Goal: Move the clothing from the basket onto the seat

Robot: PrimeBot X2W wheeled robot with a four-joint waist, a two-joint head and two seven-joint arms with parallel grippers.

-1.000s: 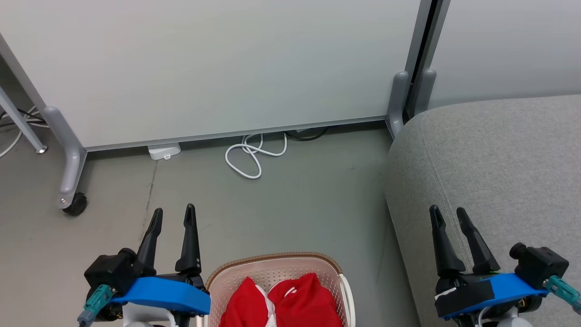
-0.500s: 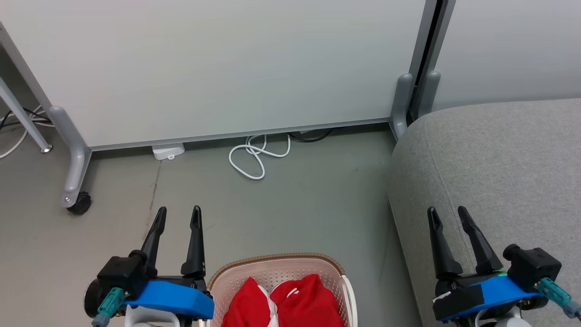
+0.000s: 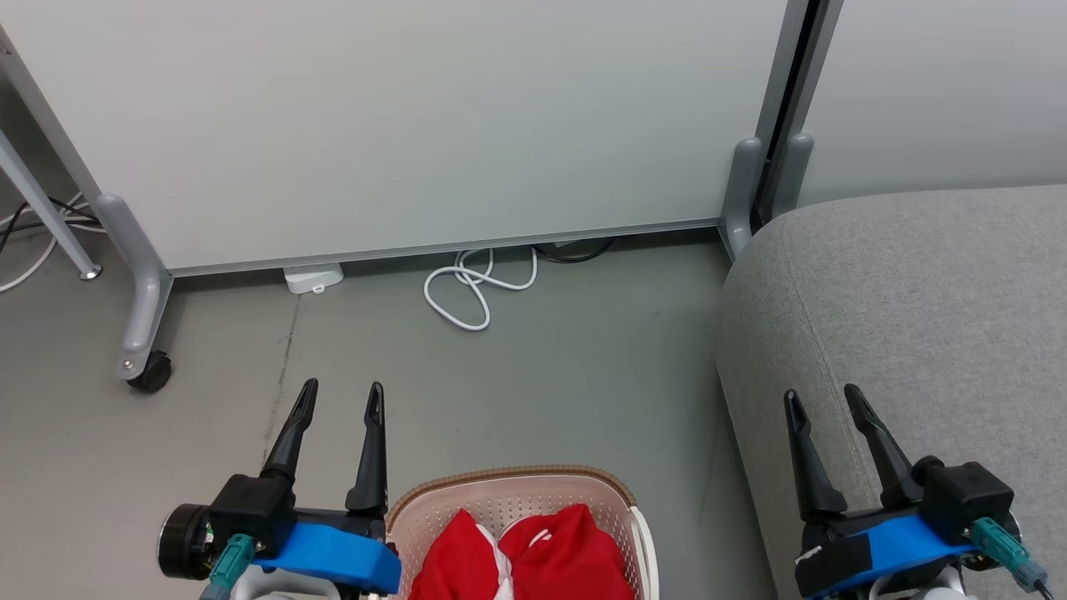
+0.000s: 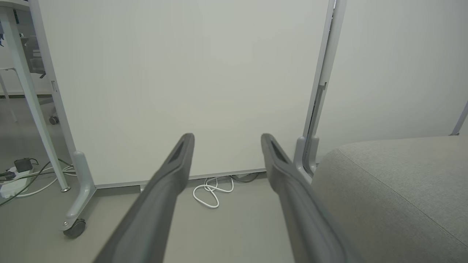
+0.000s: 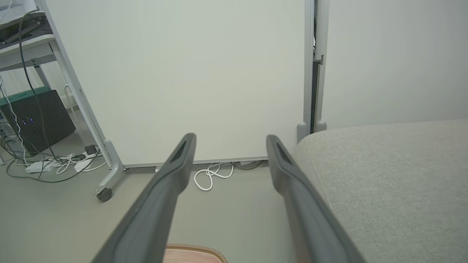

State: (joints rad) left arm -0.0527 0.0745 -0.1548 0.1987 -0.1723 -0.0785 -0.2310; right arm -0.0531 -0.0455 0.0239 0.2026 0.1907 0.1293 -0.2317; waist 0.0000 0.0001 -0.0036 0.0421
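Observation:
Red clothing (image 3: 533, 558) with white trim lies in the cream basket (image 3: 500, 485) with a brown rim, at the bottom centre of the head view. A strip of that basket rim (image 5: 193, 252) peeks up at the bottom of the right wrist view. The light grey seat (image 3: 909, 308) fills the right side; I also see the seat (image 4: 395, 190) from the left wrist and the seat (image 5: 387, 175) from the right wrist. My left gripper (image 3: 342, 396) stands open just left of the basket, above the floor. My right gripper (image 3: 821, 398) is open over the seat's front left part. Both hold nothing.
A white partition panel (image 3: 400, 125) on grey wheeled legs (image 3: 137, 317) closes off the far side. A coiled white cable (image 3: 471, 287) and a small white box (image 3: 313, 277) lie at its foot. More cables and a dark box (image 5: 36, 120) sit at far left.
The head camera has shifted, so the whole scene slid slightly right and down. Both grippers stay open; the left one sits a little further right in view.

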